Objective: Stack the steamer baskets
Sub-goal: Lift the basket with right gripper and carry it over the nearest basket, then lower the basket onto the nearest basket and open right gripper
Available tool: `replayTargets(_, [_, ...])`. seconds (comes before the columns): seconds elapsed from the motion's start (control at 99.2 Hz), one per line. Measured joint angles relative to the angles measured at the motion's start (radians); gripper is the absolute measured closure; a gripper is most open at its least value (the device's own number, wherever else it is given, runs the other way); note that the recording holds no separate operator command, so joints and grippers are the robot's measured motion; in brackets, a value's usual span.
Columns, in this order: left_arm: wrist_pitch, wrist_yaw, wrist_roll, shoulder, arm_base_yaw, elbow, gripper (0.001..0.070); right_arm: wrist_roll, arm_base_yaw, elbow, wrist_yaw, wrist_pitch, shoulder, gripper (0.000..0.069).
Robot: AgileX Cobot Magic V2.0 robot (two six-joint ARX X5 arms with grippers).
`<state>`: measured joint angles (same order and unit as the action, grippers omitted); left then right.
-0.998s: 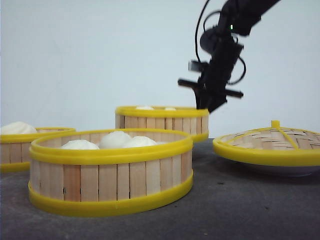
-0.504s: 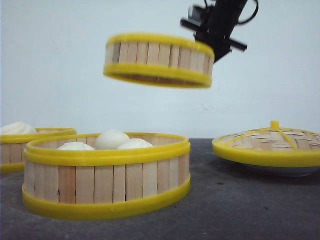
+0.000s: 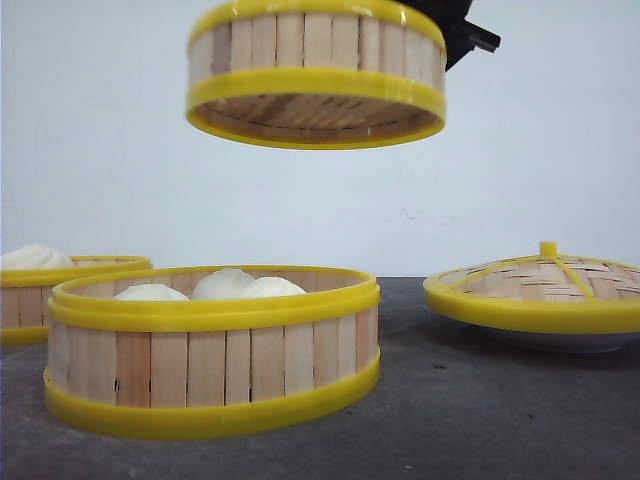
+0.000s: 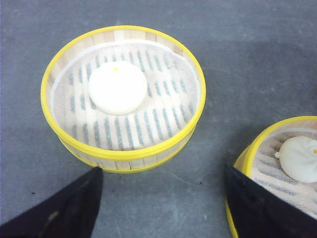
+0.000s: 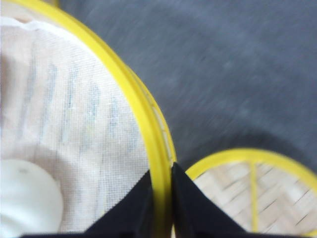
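Front view shows the raised steamer basket (image 3: 316,72) in the air above the near steamer basket (image 3: 213,350), which stands on the grey tabletop (image 3: 500,410) with white buns (image 3: 225,285) inside; the right hand (image 5: 161,191) is pinching the raised basket's yellow rim; the left hand (image 4: 158,203) is spread beside the single-bun steamer basket (image 4: 123,96); the domed lid (image 3: 540,290) lies to the right.

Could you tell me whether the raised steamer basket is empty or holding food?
Holding food: the right wrist view shows a white bun on the raised basket's liner.
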<state>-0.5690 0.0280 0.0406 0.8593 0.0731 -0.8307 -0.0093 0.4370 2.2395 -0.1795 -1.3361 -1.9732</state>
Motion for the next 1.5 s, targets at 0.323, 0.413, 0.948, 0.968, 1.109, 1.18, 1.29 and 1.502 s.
replayTargets(0.323, [0.000,-0.001,0.000,0.000,-0.001,0.000,0.0239,-0.002,0.092,-0.610,-0.048,0.349,0.396,0.0665])
replayTargets(0.413, [0.000,-0.001,0.000,0.000,-0.001,0.000,0.0239,-0.002,0.097,-0.683,-0.045,0.361,0.424,0.0665])
replayTargets(0.948, [-0.002,-0.002,0.000,0.002,-0.001,0.000,0.0239,-0.003,0.177,-0.693,-0.029,0.553,0.362,0.0665])
replayTargets(0.968, [-0.002,-0.002,0.000,0.002,-0.001,0.000,0.0239,-0.003,0.180,-0.693,-0.025,0.556,0.357,0.0665])
replayTargets(1.109, [-0.002,-0.002,0.000,0.002,-0.001,0.000,0.0239,-0.005,0.195,-0.693,0.023,0.567,0.308,0.0665])
replayTargets(1.18, [-0.003,-0.002,0.000,0.002,-0.001,0.000,0.0239,-0.007,0.198,-0.693,0.028,0.575,0.280,0.0665])
replayTargets(1.29, [-0.003,-0.002,0.000,0.002,-0.001,0.000,0.0239,-0.010,0.198,-0.693,0.034,0.594,0.241,0.0665])
replayTargets(1.502, [-0.004,-0.002,0.000,0.002,-0.001,0.000,0.0239,-0.010,0.198,-0.693,0.037,0.640,0.190,0.0665])
